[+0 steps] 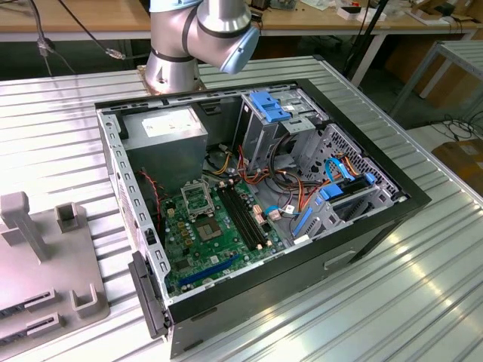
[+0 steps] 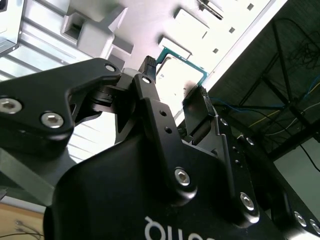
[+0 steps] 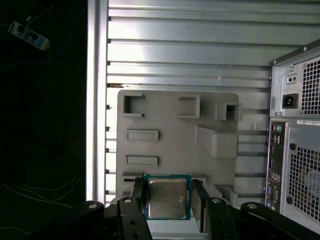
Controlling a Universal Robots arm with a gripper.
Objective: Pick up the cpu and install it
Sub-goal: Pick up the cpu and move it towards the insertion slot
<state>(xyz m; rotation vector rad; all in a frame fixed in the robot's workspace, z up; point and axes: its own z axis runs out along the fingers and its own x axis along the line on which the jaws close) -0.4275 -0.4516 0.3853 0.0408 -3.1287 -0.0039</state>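
Gripping the cpu, the pincer hangs above the grey tray.

The cpu is above a tray beside the computer case, held between the pincer's fingers.

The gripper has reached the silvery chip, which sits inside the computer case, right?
Not quite. The gripper has reached the cpu, but the cpu is above the grey holder plate on the table, outside the computer case. The first wrist view shows it.
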